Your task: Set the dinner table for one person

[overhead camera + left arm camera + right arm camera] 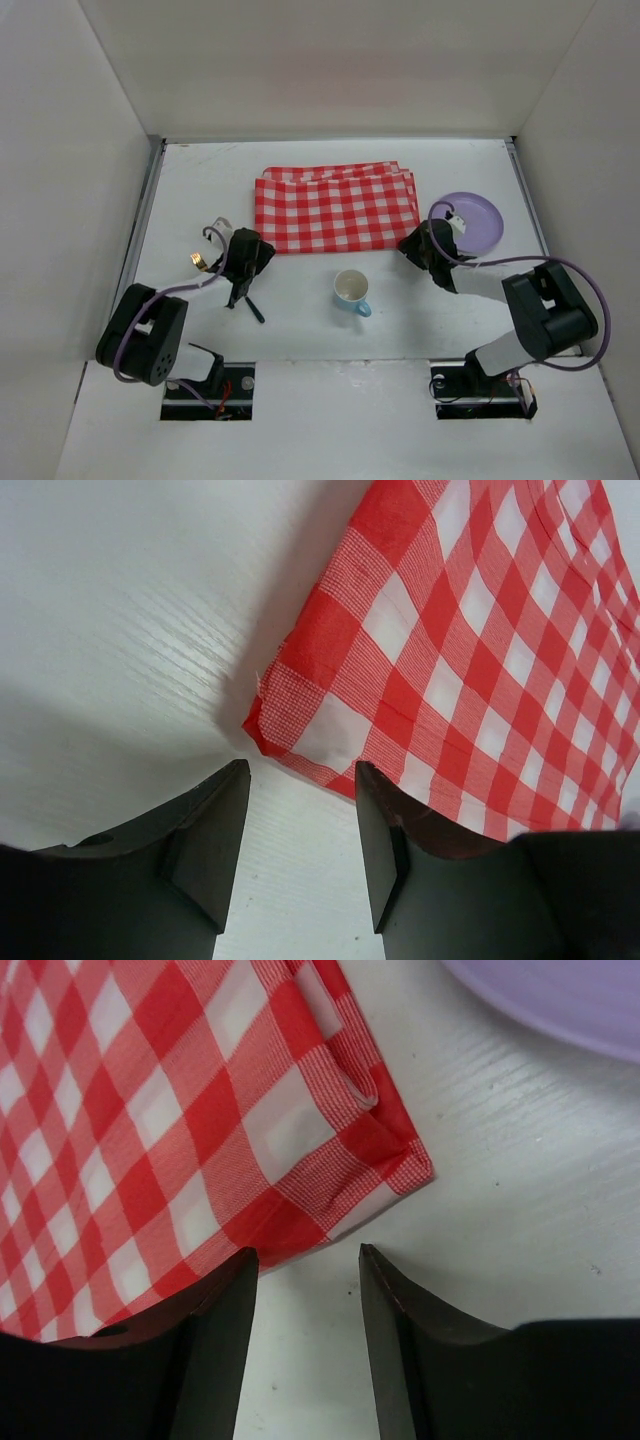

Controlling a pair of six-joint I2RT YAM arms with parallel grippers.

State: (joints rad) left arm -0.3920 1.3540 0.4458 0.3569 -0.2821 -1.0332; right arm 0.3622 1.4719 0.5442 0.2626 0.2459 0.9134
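The dinner table (300, 335) is a flat white top. A folded red-and-white checkered cloth (337, 210) lies at its middle back. My left gripper (260, 247) is open, low over the table, with the cloth's near left corner (290, 720) just ahead of its fingertips. My right gripper (414, 246) is open too, and the cloth's near right corner (385, 1160) lies just beyond its tips. In both wrist views only bare table shows between the jaws. A purple plate (474, 222) sits right of the cloth. A light blue cup (351, 290) stands upright in front of the cloth.
Thin black pieces (247, 299) lie on the table by the left arm. A small white thing (221, 229) and a gold one (198, 261) sit left of the left wrist; I cannot tell what they are. White walls close in three sides, with grey rails (143, 215) at the edges.
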